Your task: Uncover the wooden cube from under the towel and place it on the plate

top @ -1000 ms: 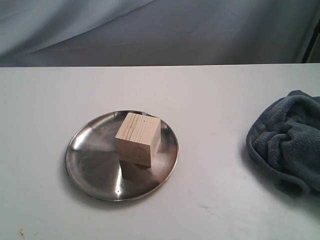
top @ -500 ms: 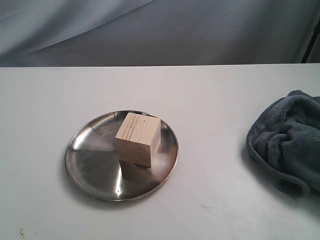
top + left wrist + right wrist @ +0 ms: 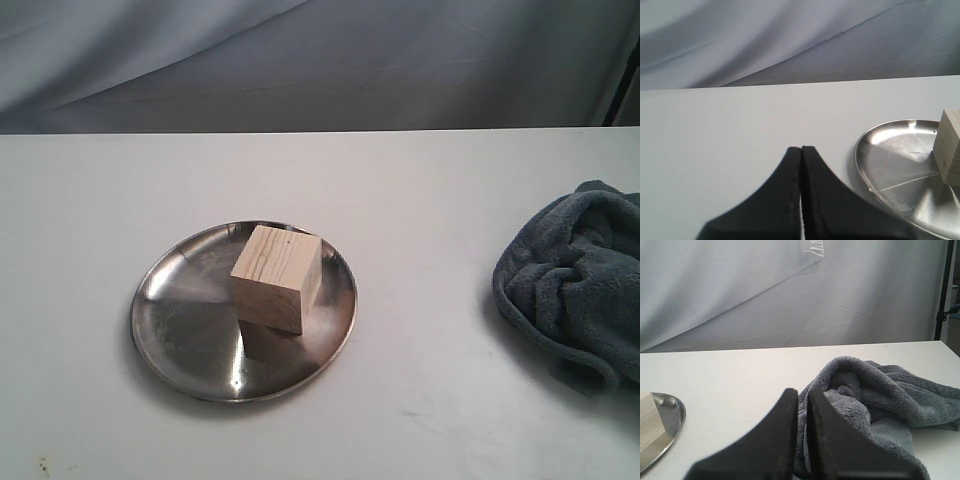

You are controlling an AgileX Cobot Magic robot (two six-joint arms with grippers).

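Note:
The pale wooden cube (image 3: 275,290) stands uncovered on the shiny steel plate (image 3: 185,330), right of its middle. The grey-blue towel (image 3: 575,290) lies bunched at the table's right edge, well apart from the plate. Neither arm shows in the exterior view. My left gripper (image 3: 801,148) is shut and empty, low over bare table, with the plate (image 3: 890,150) and cube (image 3: 949,147) off to one side. My right gripper (image 3: 802,391) has its fingers almost together with nothing between them; the towel (image 3: 875,395) lies just beyond it. The plate's rim (image 3: 670,415) and the cube (image 3: 650,422) show at that view's edge.
The white table (image 3: 450,200) stretches between plate and towel. A grey cloth backdrop (image 3: 320,60) hangs behind the table's far edge. A dark upright pole (image 3: 941,290) stands at the far right.

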